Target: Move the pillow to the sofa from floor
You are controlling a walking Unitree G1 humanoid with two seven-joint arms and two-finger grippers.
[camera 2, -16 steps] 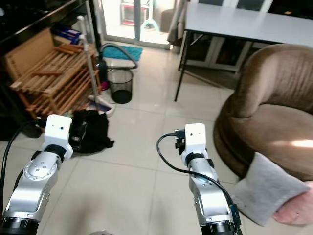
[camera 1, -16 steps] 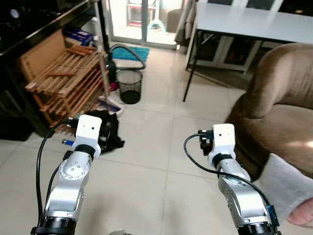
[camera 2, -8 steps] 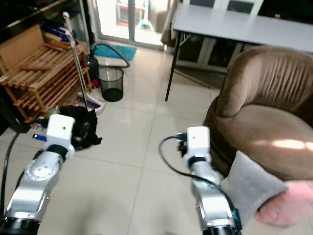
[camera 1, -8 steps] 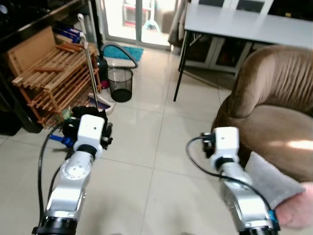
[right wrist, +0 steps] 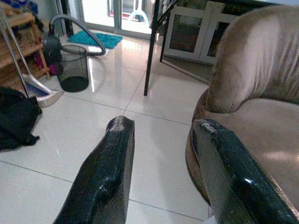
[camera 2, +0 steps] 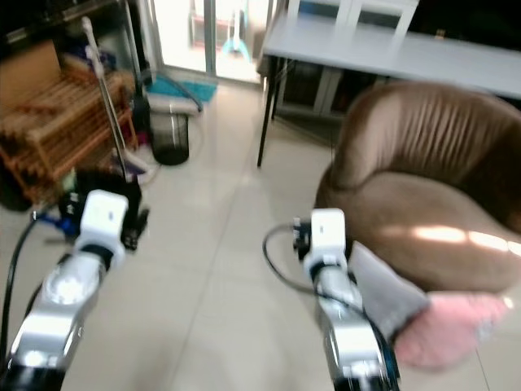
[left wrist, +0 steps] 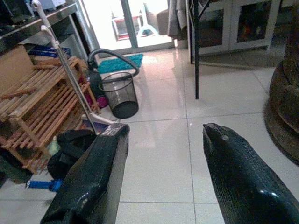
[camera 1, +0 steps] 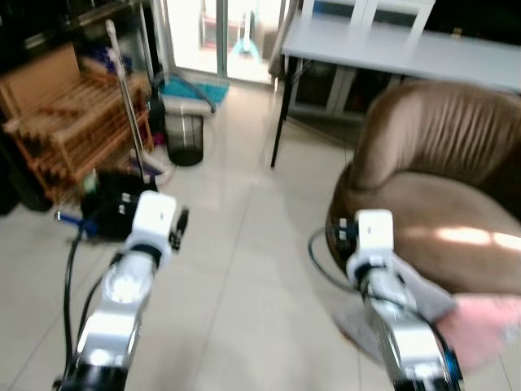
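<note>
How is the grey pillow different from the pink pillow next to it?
The grey pillow is flat and smooth, while the pink pillow looks puffy and fuzzy. The grey pillow leans up against the brown sofa, partly behind the robot's right arm; the pink pillow lies lower, on the floor further to the right. Both sit on the floor at the sofa's foot, touching each other, and neither is on the seat yet.

Grey pillow (camera 2: 383, 295), brown ribbed sofa (camera 2: 423, 175), pale tiled floor (camera 2: 220, 244).
</note>
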